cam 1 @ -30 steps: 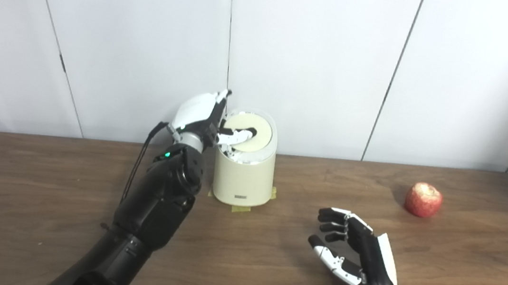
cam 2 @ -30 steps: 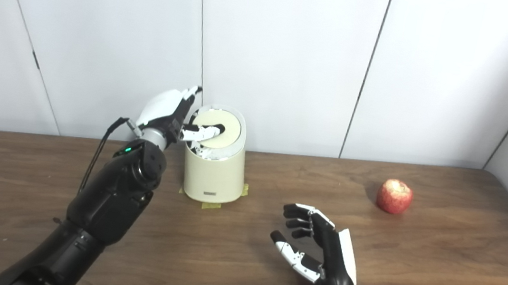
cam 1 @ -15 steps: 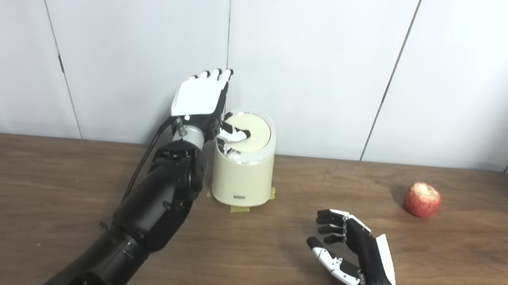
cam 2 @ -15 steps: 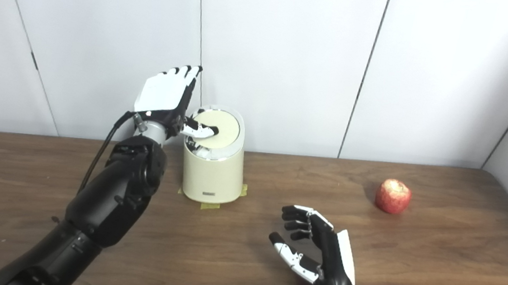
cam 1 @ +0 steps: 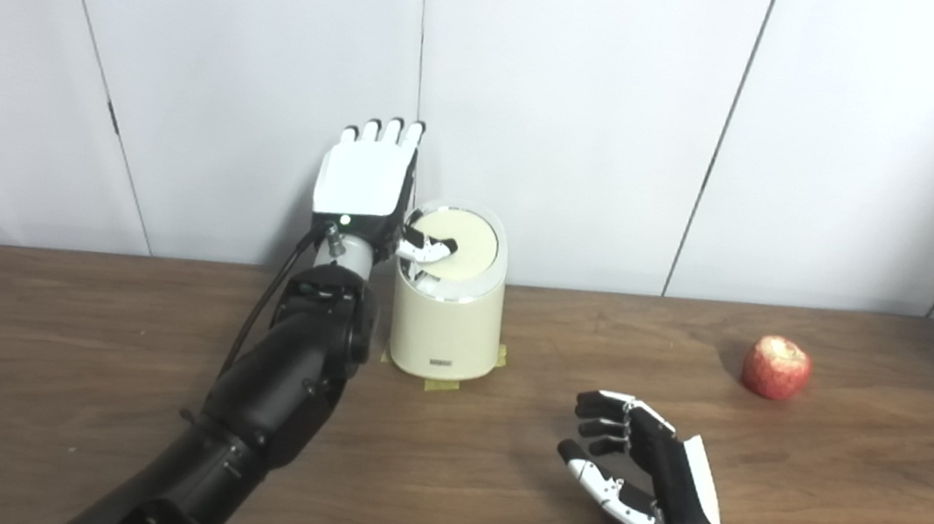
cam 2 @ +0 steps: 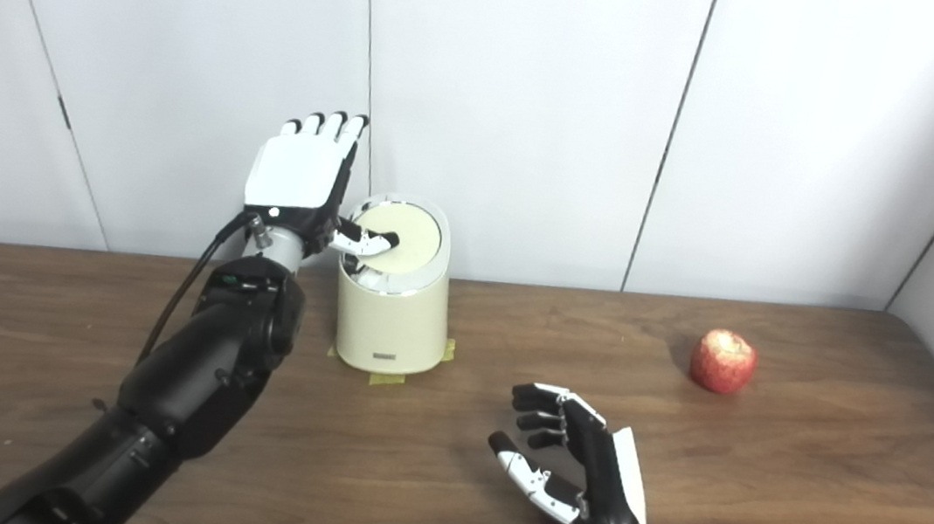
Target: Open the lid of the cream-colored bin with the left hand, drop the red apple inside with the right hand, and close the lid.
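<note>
Lid-opening in progress at the cream-colored bin (cam 1: pixel 446 321) — apple waiting across the bench (cam 1: pixel 69 357).

The left hand (cam 1: pixel 366 180) is standing upright just beside the bin, fingers (cam 1: pixel 381 131) extended and holding nothing, while its thumb is resting its black tip on top of the round lid (cam 1: pixel 456 243), which is still closed. The right hand (cam 1: pixel 643 480) is hovering low over the bench, loosely curled and empty, well apart from the red apple (cam 1: pixel 776 367) lying near the right edge. Judging by this, the first step is under way — next, the thumb needs to lift the lid clear before the right hand reaches for the fruit.
</note>
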### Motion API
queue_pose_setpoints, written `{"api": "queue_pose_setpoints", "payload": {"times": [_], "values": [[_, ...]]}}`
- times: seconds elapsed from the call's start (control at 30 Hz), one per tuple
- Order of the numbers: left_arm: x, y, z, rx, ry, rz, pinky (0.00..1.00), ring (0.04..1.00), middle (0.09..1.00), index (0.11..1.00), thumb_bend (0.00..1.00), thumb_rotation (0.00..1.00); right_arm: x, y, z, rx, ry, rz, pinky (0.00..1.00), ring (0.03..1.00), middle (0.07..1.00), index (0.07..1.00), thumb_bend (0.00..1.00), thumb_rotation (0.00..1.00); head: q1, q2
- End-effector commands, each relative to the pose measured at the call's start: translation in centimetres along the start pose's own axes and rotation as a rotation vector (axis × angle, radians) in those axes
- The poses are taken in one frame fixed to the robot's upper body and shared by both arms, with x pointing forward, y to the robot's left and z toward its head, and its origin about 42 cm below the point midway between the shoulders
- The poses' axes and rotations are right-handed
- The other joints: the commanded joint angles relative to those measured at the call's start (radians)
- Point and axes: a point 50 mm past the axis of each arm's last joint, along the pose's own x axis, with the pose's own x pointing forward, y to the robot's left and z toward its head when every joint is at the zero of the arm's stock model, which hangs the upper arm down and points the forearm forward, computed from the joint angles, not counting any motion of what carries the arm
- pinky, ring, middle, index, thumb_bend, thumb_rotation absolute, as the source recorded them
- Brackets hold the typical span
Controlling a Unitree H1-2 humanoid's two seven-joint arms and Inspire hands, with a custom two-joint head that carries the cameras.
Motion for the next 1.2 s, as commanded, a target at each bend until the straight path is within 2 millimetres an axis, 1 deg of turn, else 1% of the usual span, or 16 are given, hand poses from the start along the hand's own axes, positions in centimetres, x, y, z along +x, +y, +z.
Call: {"api": "queue_pose_setpoints", "payload": {"times": [0.0,0.23,0.27,0.3,0.33,0.37,0.43,0.5,0.63,0.87,0.93,0.97,1.03,1.07,1.1,1.17], "values": [[0.3,-0.6,-1.3,0.051,0.014,-0.036,1.0,1.0,1.0,1.0,1.0,0.17,0.6,-0.1,1.4,-0.002,-0.061,-0.007,0.55,0.631,0.667,0.656,0.28,0.25,-0.001,0.001],[0.3,-1.2,-1.8,0.019,0.019,-0.041,1.0,1.0,1.0,1.0,1.0,0.23,0.6,-0.2,1.3,0.004,-0.066,-0.008,0.55,0.633,0.668,0.655,0.28,0.25,0.001,0.002],[0.3,-1.1,-1.8,0.003,0.023,-0.023,1.0,1.0,1.0,0.995,0.94,0.3,0.6,-0.2,1.3,0.004,-0.067,-0.008,0.55,0.634,0.669,0.655,0.28,0.25,0.003,0.003],[0.3,-1.1,-1.8,-0.009,0.025,-0.01,1.0,1.0,1.0,0.992,0.82,0.45,0.6,-0.2,1.3,0.004,-0.067,-0.008,0.55,0.636,0.669,0.655,0.28,0.24,0.003,0.003],[0.3,-1.0,-1.7,-0.034,0.032,-0.005,1.0,1.0,1.0,0.991,0.78,0.5,0.6,-0.2,1.3,0.003,-0.067,-0.007,0.55,0.637,0.67,0.656,0.28,0.24,0.003,0.003],[0.2,-0.7,-1.6,-0.061,0.036,-0.004,1.0,1.0,1.0,0.996,0.7,0.68,0.6,-0.2,1.3,0.004,-0.066,-0.006,0.55,0.636,0.67,0.656,0.28,0.24,0.003,0.003],[0.0,0.1,-1.3,-0.129,0.031,-0.003,1.0,1.0,1.0,1.0,0.66,0.93,0.6,-0.2,1.3,0.006,-0.059,-0.007,0.55,0.636,0.669,0.657,0.28,0.25,0.001,0.001],[-0.7,1.0,-0.9,-0.207,0.016,-0.006,1.0,1.0,1.0,1.0,0.7,0.99,0.6,-0.2,1.3,0.0,-0.054,-0.009,0.55,0.633,0.667,0.656,0.28,0.26,0.0,0.001],[-3.1,2.5,0.1,-0.387,0.012,0.04,1.0,1.0,1.0,0.991,0.74,1.0,0.6,-0.2,1.2,0.002,-0.054,-0.011,0.55,0.634,0.667,0.657,0.28,0.26,0.004,-0.009],[-8.3,2.4,-0.9,-0.552,-0.121,0.306,1.0,1.0,1.0,0.999,0.47,1.0,0.9,-0.9,1.3,-0.062,-0.103,-0.05,0.55,0.627,0.666,0.66,0.26,0.24,0.007,-0.009],[-9.8,2.4,-1.9,-0.619,-0.138,0.33,1.0,1.0,0.975,0.956,0.41,1.0,1.0,-1.1,1.3,-0.087,-0.129,-0.064,0.53,0.621,0.664,0.657,0.26,0.24,0.009,-0.01],[-10.5,2.3,-2.5,-0.662,-0.153,0.334,0.93,0.965,0.941,0.92,0.37,1.0,1.1,-1.2,1.4,-0.111,-0.15,-0.068,0.53,0.623,0.666,0.656,0.26,0.25,0.012,-0.011],[-12.0,1.9,-3.8,-0.738,-0.18,0.328,0.78,0.905,0.891,0.865,0.28,0.94,1.3,-1.5,1.7,-0.159,-0.195,-0.078,0.53,0.628,0.671,0.657,0.26,0.32,0.013,-0.015],[-12.9,1.5,-4.5,-0.781,-0.194,0.316,0.74,0.87,0.862,0.835,0.25,0.83,1.5,-1.8,2.1,-0.188,-0.225,-0.087,0.52,0.624,0.665,0.656,0.26,0.4,0.014,-0.016],[-13.6,1.2,-5.1,-0.81,-0.204,0.309,0.72,0.839,0.839,0.814,0.23,0.75,1.6,-2.0,2.3,-0.207,-0.246,-0.093,0.51,0.617,0.659,0.656,0.25,0.43,0.016,-0.016],[-15.2,0.6,-6.0,-0.861,-0.213,0.294,0.72,0.819,0.826,0.803,0.22,0.71,1.7,-2.6,3.1,-0.247,-0.289,-0.107,0.5,0.617,0.659,0.655,0.25,0.43,0.022,-0.019]]}}
